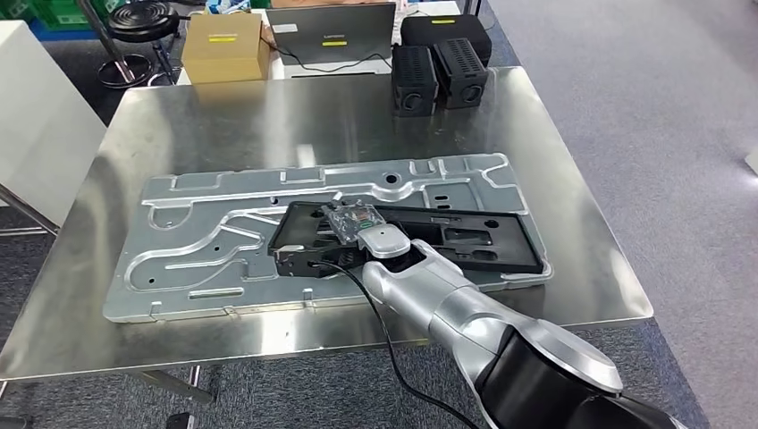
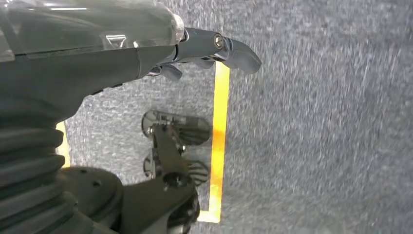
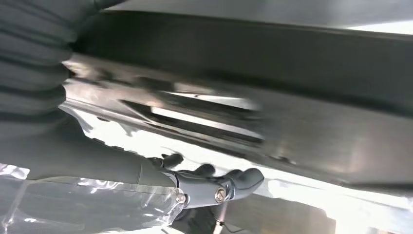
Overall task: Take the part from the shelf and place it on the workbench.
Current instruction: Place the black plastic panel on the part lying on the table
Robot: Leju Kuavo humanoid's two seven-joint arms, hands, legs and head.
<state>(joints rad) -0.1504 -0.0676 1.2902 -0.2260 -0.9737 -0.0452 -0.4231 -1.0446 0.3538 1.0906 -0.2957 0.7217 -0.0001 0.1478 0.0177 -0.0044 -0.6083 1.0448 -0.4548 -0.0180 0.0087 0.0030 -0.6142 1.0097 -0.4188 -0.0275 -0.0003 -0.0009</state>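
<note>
Black part [image 1: 420, 234] lies flat on the grey metal panel [image 1: 214, 232] at the middle of your steel workbench [image 1: 554, 161], and your right hand [image 1: 353, 234] sits on its left end, though you cannot tell whether the fingers grip it or merely rest there. Your left hand [image 2: 195, 48] hangs over grey carpet [image 2: 316, 122] crossed by a yellow line [image 2: 219, 136], fingers apart and holding nothing. Farther off at 12 o'clock you see two black boxes [image 1: 438, 79], at 11 o'clock a cardboard box [image 1: 225, 46].
</note>
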